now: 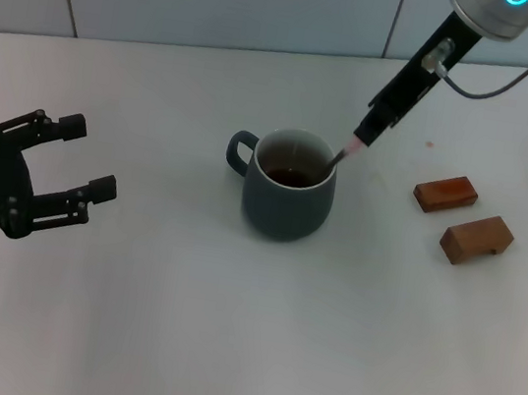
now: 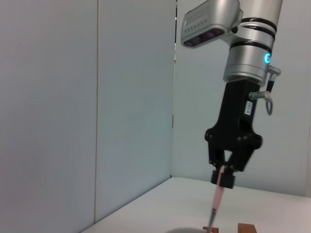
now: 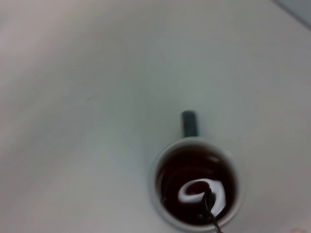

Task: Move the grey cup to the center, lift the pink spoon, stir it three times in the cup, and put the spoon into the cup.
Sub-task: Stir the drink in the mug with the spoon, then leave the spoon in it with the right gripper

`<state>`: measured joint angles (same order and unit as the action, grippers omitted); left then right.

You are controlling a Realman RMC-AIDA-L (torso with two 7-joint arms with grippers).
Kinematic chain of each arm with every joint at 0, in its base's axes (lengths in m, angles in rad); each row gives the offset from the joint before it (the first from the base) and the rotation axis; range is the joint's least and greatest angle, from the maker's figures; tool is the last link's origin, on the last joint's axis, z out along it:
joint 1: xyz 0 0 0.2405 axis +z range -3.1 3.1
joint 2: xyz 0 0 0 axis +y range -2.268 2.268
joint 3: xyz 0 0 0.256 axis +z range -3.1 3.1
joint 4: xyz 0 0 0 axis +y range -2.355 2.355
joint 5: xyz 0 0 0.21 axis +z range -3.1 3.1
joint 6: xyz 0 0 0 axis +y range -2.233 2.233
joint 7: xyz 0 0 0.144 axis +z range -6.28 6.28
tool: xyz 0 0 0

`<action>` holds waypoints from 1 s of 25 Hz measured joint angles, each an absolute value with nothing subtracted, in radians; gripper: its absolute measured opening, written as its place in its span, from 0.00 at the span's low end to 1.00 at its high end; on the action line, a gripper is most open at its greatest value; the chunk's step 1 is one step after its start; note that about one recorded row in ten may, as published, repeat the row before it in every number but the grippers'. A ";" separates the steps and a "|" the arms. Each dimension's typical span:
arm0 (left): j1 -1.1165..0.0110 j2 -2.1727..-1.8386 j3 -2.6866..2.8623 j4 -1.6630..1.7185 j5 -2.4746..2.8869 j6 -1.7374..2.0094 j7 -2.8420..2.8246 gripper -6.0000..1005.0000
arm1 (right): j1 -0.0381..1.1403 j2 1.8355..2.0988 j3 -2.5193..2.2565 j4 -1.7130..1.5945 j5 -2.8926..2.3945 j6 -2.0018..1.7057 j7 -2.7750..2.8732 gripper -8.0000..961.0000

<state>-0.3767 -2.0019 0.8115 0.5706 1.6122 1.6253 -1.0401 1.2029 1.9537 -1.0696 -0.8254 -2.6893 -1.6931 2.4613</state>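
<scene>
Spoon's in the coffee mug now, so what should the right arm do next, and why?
Probably keep circling the slim pink-handled spoon round inside the rounded dark grey ceramic mug. The right gripper is shut on the handle and the metal tip sits in the brown liquid, which shows a swirl, so letting go looks premature. The left gripper hangs open, well clear of the mug on its handle side.

pink spoon (image 1: pixel 348 152) bowl sunk in liquid
</scene>
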 joint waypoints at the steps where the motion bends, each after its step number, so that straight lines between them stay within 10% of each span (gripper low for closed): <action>1: -0.377 -2.002 0.811 0.571 1.612 1.625 -1.040 0.83 | 1.203 1.954 -1.070 -0.825 -2.689 -1.693 2.461 0.14; 25: -0.370 -1.999 0.799 0.581 1.611 1.637 -1.047 0.83 | 1.205 1.960 -1.028 -0.843 -2.689 -1.680 2.461 0.20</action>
<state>-0.3701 -1.9987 0.7991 0.5812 1.6105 1.6369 -1.0470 1.2051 1.9600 -1.0280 -0.8425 -2.6889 -1.6804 2.4614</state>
